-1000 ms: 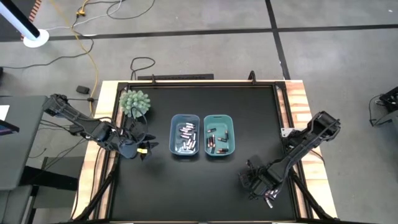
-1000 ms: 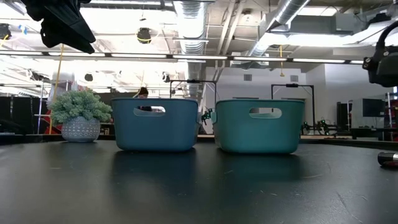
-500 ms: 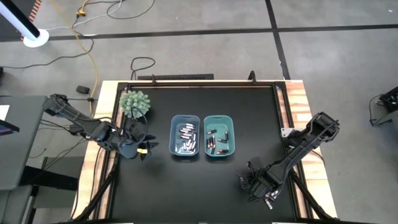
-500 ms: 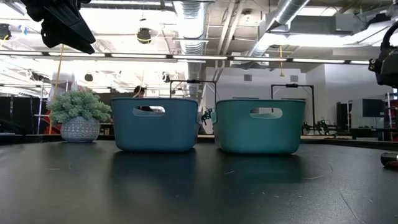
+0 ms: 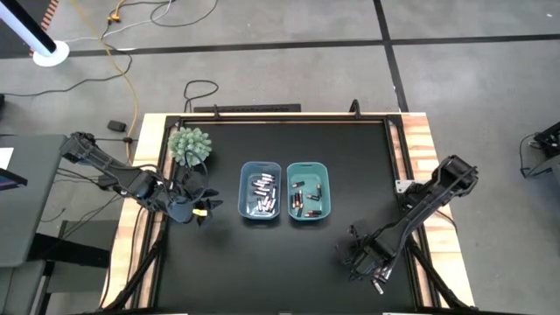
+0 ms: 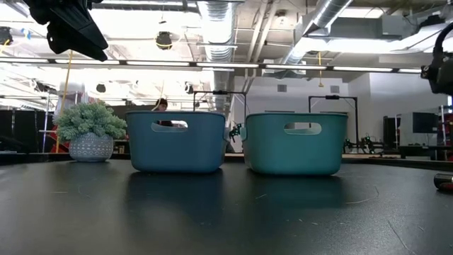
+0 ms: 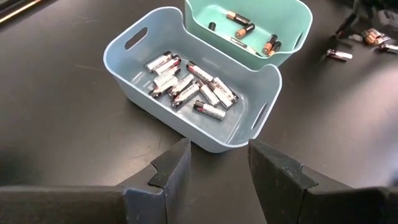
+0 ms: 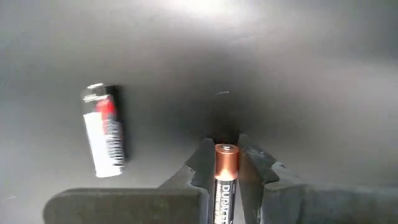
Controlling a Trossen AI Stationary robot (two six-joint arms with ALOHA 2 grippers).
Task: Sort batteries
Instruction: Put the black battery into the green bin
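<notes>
Two bins stand side by side mid-table. The blue bin holds silvery-white batteries. The teal bin holds dark, copper-ended batteries. My right gripper hangs over the table's near right part, pointing down, shut on a dark battery with a copper end. A silvery battery lies flat on the table beside it. My left gripper hovers open left of the blue bin, holding nothing. My right gripper pinches the dark battery between its two fingers, one on each side of its body just behind the copper end. The fingers come from above and lie along the battery. The copper end points up toward my wrist camera; whether the battery touches the table I cannot tell.
A potted plant stands at the far left of the black tabletop. Loose batteries lie on the table near my right gripper, one at the right edge of the low view. Wooden rails border the table's sides.
</notes>
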